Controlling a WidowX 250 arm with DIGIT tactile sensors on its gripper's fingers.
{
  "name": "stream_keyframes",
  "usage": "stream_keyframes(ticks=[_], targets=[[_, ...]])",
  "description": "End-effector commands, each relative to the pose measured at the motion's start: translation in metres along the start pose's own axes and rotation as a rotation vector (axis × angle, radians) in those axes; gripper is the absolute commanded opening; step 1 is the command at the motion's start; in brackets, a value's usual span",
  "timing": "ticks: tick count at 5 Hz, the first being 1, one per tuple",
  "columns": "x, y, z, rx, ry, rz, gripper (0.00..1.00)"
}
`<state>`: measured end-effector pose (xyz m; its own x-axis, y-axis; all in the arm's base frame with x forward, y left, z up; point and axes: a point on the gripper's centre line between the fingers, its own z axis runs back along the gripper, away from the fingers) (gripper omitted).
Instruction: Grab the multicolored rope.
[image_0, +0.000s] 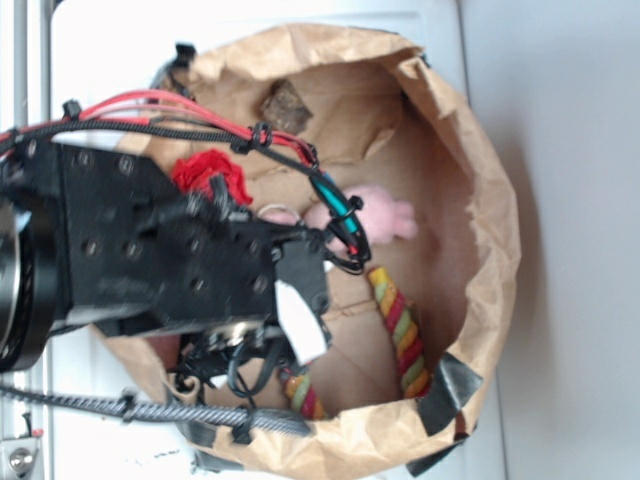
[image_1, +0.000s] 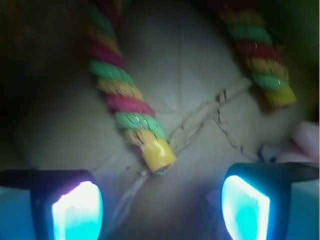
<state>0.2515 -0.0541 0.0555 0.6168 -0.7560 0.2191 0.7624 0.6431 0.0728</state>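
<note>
The multicolored rope (image_0: 401, 331), twisted in red, yellow and green, lies on the floor of a brown paper bag (image_0: 490, 200). In the wrist view one strand (image_1: 122, 100) runs down to a yellow end cap (image_1: 158, 154), and the other strand (image_1: 256, 55) ends in a yellow cap at the upper right. My gripper (image_1: 160, 207) is open, its glowing pads wide apart just short of the nearer yellow cap, with nothing between them. In the exterior view the black arm hides most of the rope's left strand (image_0: 303, 395).
A pink plush toy (image_0: 375, 213) lies in the bag beside the rope, and a red paper rosette (image_0: 212, 175) sits by the arm. A dark brown lump (image_0: 287, 105) rests at the bag's far wall. The bag's crumpled rim rings the space.
</note>
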Motion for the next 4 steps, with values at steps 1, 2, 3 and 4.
stream_keyframes(ticks=[1, 2, 3, 4], targets=[[0.0229, -0.0092, 0.0006, 0.031, -0.018, -0.074, 1.00], [0.0269, -0.0090, -0.0052, 0.040, -0.013, -0.072, 1.00], [0.0279, -0.0066, -0.0021, 0.063, 0.000, -0.065, 1.00], [0.0279, -0.0066, -0.0021, 0.063, 0.000, -0.065, 1.00]])
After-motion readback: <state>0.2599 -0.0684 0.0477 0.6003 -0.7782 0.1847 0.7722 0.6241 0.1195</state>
